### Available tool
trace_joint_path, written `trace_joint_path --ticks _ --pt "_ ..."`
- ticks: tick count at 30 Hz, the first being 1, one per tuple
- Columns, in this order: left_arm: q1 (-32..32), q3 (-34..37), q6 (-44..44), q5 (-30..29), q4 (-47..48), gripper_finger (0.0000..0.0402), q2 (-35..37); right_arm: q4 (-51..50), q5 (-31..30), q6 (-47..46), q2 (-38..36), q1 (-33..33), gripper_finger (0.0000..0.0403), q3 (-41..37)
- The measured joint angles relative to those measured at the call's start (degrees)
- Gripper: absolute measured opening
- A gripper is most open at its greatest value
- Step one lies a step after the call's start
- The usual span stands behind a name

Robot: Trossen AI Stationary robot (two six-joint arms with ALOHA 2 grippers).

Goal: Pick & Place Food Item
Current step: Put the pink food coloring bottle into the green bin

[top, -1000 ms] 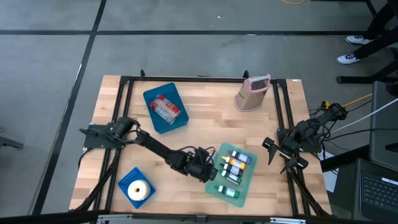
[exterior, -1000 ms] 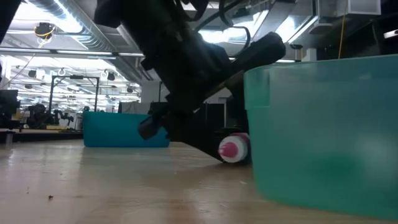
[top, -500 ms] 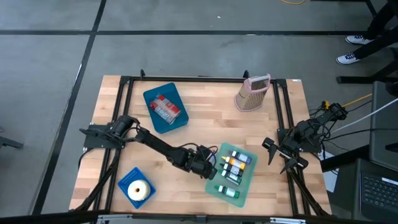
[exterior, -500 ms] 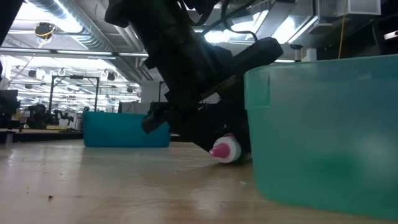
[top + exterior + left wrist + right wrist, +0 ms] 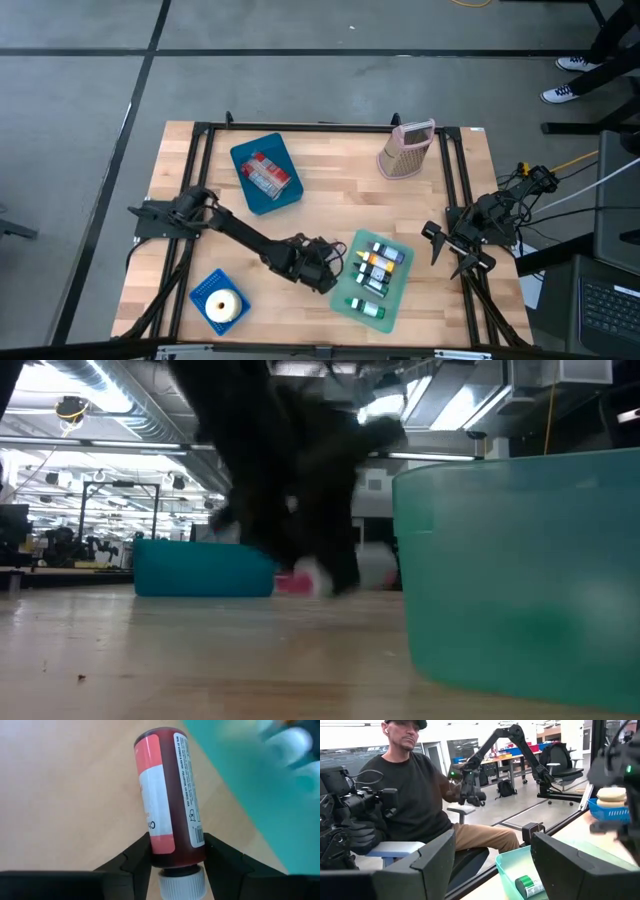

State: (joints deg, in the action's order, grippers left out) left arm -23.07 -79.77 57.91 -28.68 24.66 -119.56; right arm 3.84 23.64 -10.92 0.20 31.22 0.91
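**One red bottle in hand, beside the teal tray**

One left gripper, fingers closed on either side of a red-labelled bottle just above its white cap; grip sits near the cap end, most of the body jutting beyond the fingers; in the high view the same gripper lies low over the wooden table, just beside the near edge of the teal tray.

One teal tray, holding several small bottles side by side.

One blue bin, well apart, toward the far side of the table, with a packaged item inside; one small blue basket with a pale ring-shaped item, near the left front corner; one pink grater at the far right.

One right gripper, parked over the right side of the table, fingers spread, nothing between them; a seated person beyond it.

Risks, as judged: hold close to the cap may let the long body pivot or slip during a lift; proximity to the tray wall invites a knock that shifts the tray or its bottles.
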Motion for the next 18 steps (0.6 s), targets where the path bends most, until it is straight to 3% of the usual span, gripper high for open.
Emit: trace_joint_path --ticks 10,18 --pt "-1.9 -1.1 -18.4 -5.7 4.3 0.0148 8.8 0.0 0.3 0.9 0.0 0.0 0.0254 0.0" --pt "-1.9 -8.1 -42.9 -0.6 3.3 0.0148 9.0 0.0 0.4 0.7 0.0 0.0 0.0254 0.0"
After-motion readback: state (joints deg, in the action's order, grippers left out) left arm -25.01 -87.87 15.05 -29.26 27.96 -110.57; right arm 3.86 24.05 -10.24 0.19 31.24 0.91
